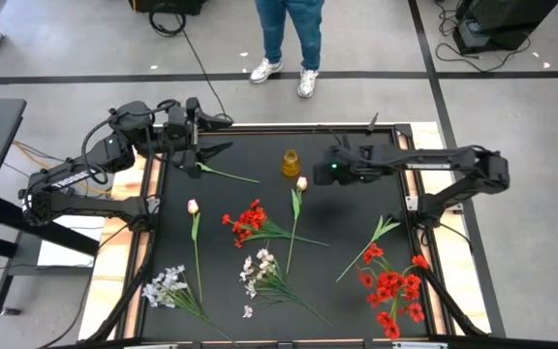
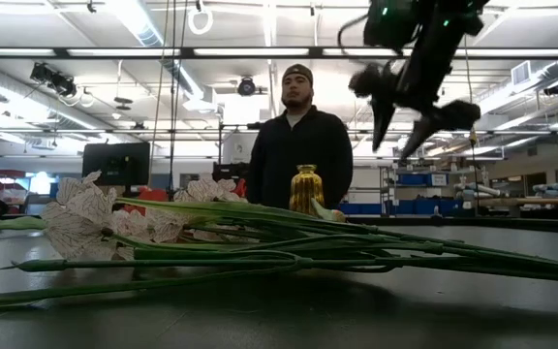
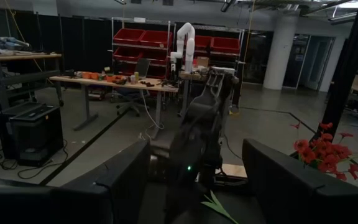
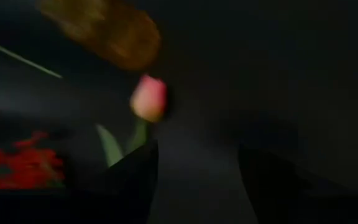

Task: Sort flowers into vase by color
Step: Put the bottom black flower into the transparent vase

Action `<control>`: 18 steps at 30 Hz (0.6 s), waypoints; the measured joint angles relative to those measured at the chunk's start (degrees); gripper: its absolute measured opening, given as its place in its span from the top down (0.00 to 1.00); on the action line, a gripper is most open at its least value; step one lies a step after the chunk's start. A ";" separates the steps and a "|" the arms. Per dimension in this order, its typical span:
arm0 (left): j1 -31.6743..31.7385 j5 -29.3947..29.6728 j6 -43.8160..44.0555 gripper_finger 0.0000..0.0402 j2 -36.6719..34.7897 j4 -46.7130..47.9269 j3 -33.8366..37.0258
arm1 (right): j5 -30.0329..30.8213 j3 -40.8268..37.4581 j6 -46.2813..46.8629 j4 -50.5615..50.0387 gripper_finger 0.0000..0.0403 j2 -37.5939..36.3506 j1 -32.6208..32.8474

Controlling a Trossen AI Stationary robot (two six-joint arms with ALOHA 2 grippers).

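High view: the amber vase (image 1: 290, 163) stands upper centre on the black table (image 1: 356, 291), flowers (image 1: 260, 228) spread below; the left gripper (image 1: 213, 148) is open and empty at upper left, the right gripper (image 1: 310, 166) beside the vase. Low view: stems cross the foreground and a person (image 2: 299, 145) stands behind. Right wrist view: jaws parted over a pink tulip (image 4: 148, 98), seemingly holding nothing.

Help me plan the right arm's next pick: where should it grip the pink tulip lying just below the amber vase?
Grip the pink tulip mid-stem, below its bud, coming straight down with the open right gripper across the stem. It lies flat, bud towards the amber glass vase.
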State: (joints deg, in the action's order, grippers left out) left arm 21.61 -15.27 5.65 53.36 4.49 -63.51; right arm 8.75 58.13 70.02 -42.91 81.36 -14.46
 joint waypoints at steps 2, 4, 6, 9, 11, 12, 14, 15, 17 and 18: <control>0.02 0.00 0.00 0.35 0.00 -0.02 0.00 | -2.74 0.00 3.23 -2.68 0.43 1.73 -0.02; 0.01 0.00 -0.01 0.35 0.00 0.00 0.00 | -6.00 0.00 7.37 -7.34 0.43 3.06 0.11; 0.00 0.00 -0.02 0.35 0.00 -0.02 0.00 | -8.09 0.00 9.95 -12.05 0.43 3.63 0.93; 0.02 0.00 0.00 0.35 0.00 -0.02 0.00 | -8.92 0.00 14.24 -19.23 0.43 3.68 2.85; 0.02 0.01 0.00 0.35 0.00 0.00 0.00 | -9.10 0.00 17.26 -22.87 0.43 3.68 4.19; 0.00 0.00 0.00 0.35 0.00 -0.01 0.00 | -9.49 -0.07 18.51 -24.50 0.43 3.67 4.89; 0.02 0.01 -0.01 0.35 0.00 -0.02 0.00 | -11.09 -1.58 20.68 -25.61 0.43 3.61 6.24; 0.01 0.00 0.00 0.35 0.00 0.00 0.00 | -12.36 -2.88 21.90 -25.54 0.43 3.61 6.98; 0.02 0.00 0.00 0.35 0.00 0.00 0.00 | -15.58 -5.68 24.89 -24.70 0.43 3.47 8.79; 0.01 0.00 0.00 0.35 0.00 -0.02 0.00 | -17.02 -6.94 26.67 -23.77 0.43 3.16 9.86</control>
State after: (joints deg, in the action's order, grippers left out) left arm 21.62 -15.27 5.65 53.36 4.47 -63.51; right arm -8.27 51.19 96.68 -66.68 84.52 -4.60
